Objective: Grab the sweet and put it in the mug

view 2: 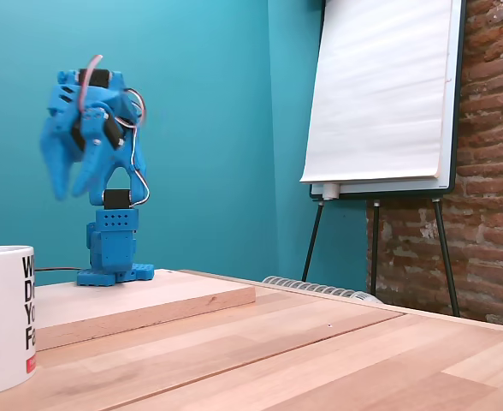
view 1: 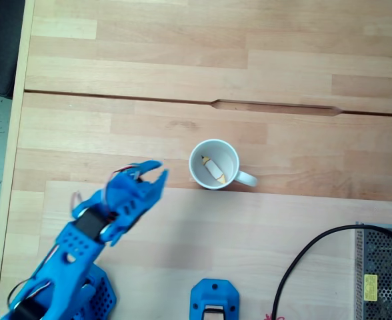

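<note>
Fixed view: end effector (view 1: 157, 171) seemingly slightly parted, empty; sweet (view 1: 215, 170) in mug (view 1: 195, 175).

Bright blue printed arm (view 1: 83, 247), perforated panels, black servos, thin looping wires

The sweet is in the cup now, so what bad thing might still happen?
1. The gripper hangs nearly closed near the mug; a swing that way might knock it over, and the sweet might spill out.
2. The black cable lies beside the power supply and might snag.
</note>
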Controlling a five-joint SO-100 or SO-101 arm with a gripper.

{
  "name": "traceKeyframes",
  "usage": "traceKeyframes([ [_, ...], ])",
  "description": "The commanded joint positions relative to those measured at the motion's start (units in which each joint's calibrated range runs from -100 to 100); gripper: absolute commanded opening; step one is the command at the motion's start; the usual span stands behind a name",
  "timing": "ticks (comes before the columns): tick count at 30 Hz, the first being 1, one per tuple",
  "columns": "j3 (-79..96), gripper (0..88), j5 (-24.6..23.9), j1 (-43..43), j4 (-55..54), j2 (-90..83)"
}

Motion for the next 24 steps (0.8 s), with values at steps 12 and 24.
traceKeyframes([
  [12,34.86,3.5,-11.72,-18.66,-0.88,-33.63],
  [24,57.25,3.5,-15.78,-28.68,-0.96,-52.82],
])
